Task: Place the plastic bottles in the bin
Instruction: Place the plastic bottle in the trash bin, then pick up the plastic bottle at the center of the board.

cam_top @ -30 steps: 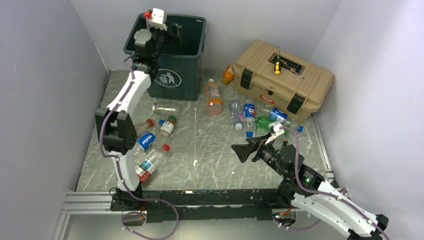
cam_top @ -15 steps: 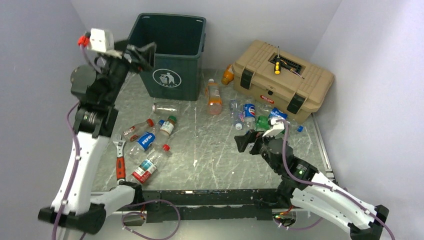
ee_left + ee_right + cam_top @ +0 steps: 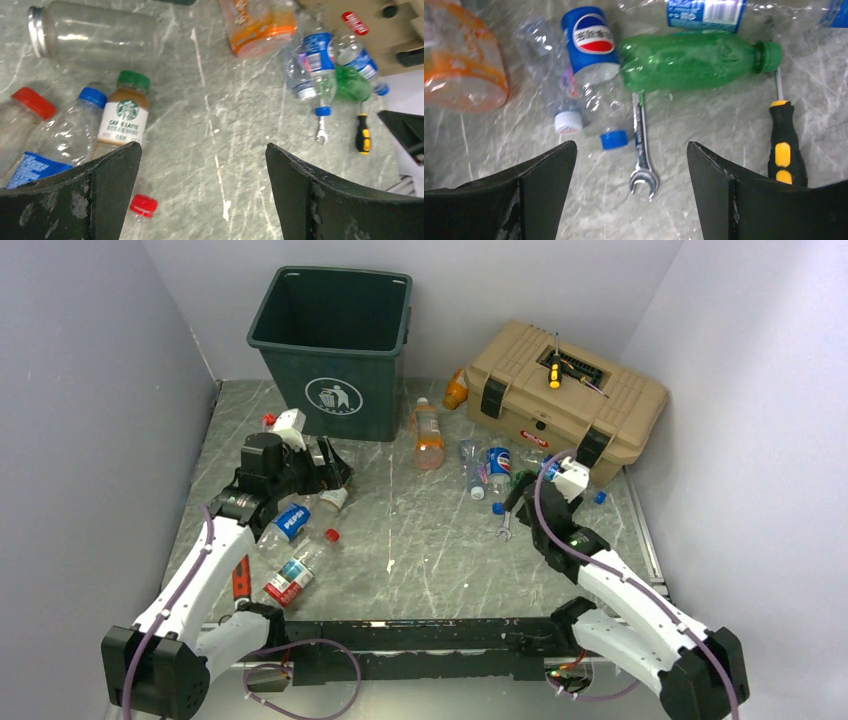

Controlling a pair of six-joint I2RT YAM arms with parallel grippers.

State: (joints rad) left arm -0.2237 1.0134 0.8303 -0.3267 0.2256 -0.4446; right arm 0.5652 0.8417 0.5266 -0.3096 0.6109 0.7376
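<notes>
Left jaws gape empty over plastic bottles (image 3: 60,140) near the left edge of the worktop (image 3: 420,550). The right jaws, open too, hang over a green bottle (image 3: 694,60) near the right edge. The bin (image 3: 335,390) stands at the far edge.

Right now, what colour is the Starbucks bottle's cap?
The cap is green; left wrist view shows it best.

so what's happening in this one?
Two arms are on a job of putting plastic bottles into the bin. Both grippers are open and empty. The left gripper hovers over the cluster around the blue-capped Pepsi bottle. The right gripper hovers over the green bottle, with a wrench and a screwdriver close by. Many bottles lie scattered on the table.
</notes>
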